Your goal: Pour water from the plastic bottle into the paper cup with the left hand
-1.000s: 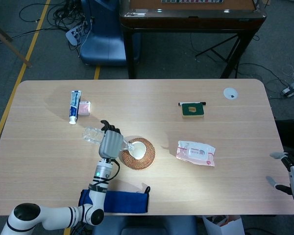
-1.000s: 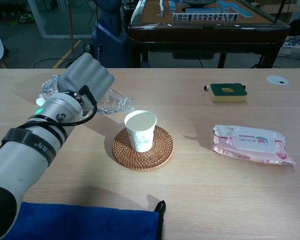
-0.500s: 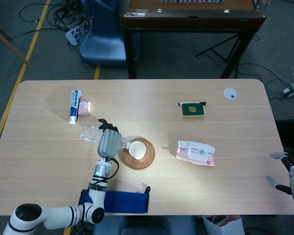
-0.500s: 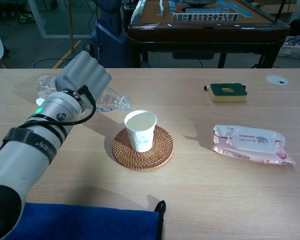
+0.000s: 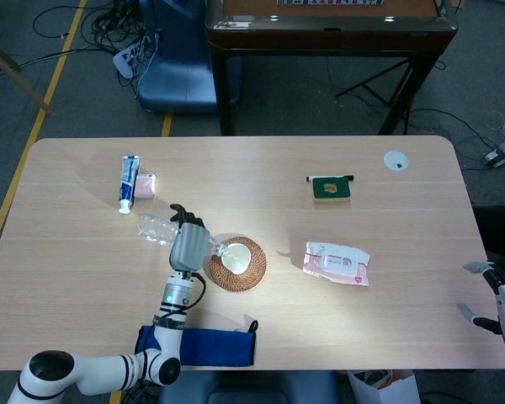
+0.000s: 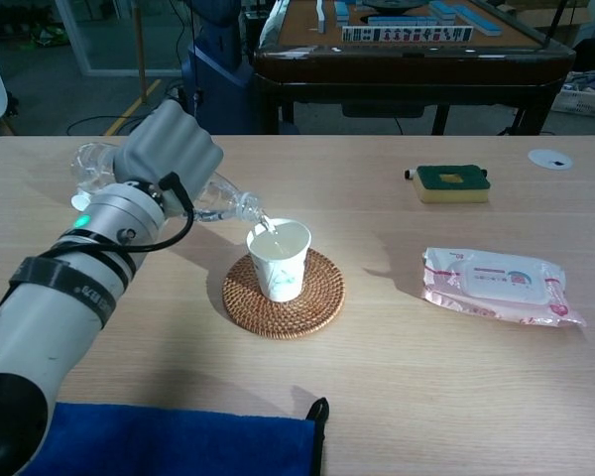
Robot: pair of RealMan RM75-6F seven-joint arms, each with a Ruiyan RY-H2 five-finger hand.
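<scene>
Left hand fingers wrapped around the plastic bottle, water now streaming into paper cup.

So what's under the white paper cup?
A round woven brown coaster lies under the white paper cup. Its rim shows all around; the cup covers its middle.

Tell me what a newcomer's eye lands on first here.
The left hand grips a plastic bottle tipped nearly flat, its mouth at the rim of the paper cup, a thin stream of water running in. The cup stands on a round woven coaster near the table's middle.
</scene>
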